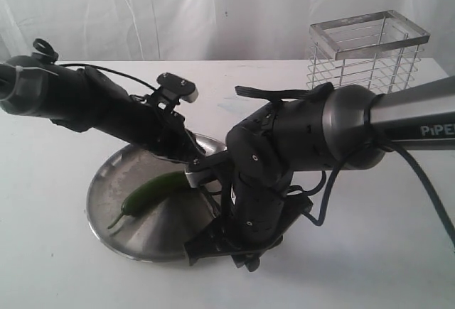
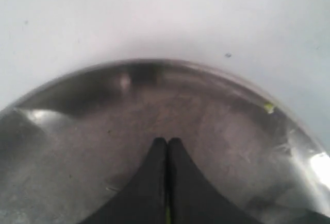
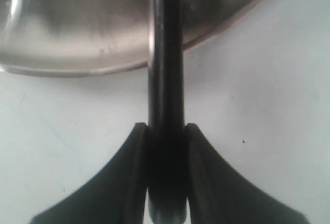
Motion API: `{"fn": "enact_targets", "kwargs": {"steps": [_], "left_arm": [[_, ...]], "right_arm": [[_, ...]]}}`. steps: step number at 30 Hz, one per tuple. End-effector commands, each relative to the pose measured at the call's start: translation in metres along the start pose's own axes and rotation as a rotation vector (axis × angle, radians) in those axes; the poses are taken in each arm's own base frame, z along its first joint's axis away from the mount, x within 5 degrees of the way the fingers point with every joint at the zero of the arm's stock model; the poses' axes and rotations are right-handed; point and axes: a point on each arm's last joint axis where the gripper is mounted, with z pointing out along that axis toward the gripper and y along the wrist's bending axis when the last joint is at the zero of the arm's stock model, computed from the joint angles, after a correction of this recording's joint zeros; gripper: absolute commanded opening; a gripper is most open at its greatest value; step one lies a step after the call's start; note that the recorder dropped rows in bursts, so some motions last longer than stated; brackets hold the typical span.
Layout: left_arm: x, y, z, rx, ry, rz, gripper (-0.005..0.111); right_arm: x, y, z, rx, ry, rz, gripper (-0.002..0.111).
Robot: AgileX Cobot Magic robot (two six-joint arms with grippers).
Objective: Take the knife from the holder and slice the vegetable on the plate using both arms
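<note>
Two pincers were at the plate (image 1: 99, 209). The right pincer (image 3: 166, 128) was clenched on the knife (image 3: 166, 80). Its black handle was pinched between both fingers and ran out past the tips, across the plate's rim and over the steel. The left pincer (image 2: 166, 141) was closed tight, fingertips pressed together just above the plate's floor (a thin sliver of green showed in the seam further back, but I could not tell whether anything was gripped there). The vegetable (image 1: 153, 192) lay flat on the plate, its thick end toward the left pincer and its stem tail pointing away from it. The holder (image 1: 366, 57) stood upright on the white table (image 1: 370, 252), well apart from both pincers.
</note>
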Motion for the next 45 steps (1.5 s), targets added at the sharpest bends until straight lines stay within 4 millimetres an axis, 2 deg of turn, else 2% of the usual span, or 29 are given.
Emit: {"fn": "enact_targets", "kwargs": {"steps": [1,4,12,18,27,33,45], "left_arm": [[-0.019,-0.008,-0.023,0.019,-0.064,0.0,0.0],[-0.024,-0.01,-0.03,0.015,-0.083,0.008,0.0],[-0.025,-0.012,-0.032,0.027,-0.083,0.008,0.0],[-0.026,-0.013,-0.034,0.029,-0.083,0.018,0.0],[-0.012,-0.009,-0.029,-0.014,-0.052,0.015,0.0],[-0.011,-0.008,-0.029,-0.03,-0.055,0.013,0.0],[0.006,0.0,0.002,-0.006,0.012,-0.037,0.0]], "right_arm": [[0.001,-0.005,0.0,0.015,0.025,-0.009,0.0],[0.003,-0.005,0.0,0.016,0.044,-0.004,0.0],[0.008,-0.007,-0.006,0.032,0.091,-0.002,0.0],[-0.001,-0.004,-0.02,0.013,0.035,-0.002,0.0],[-0.002,-0.004,-0.02,0.012,0.032,0.0,0.0],[-0.003,-0.003,-0.017,0.006,0.031,0.005,0.0],[-0.002,-0.001,-0.016,-0.008,0.036,0.017,0.0]]}}
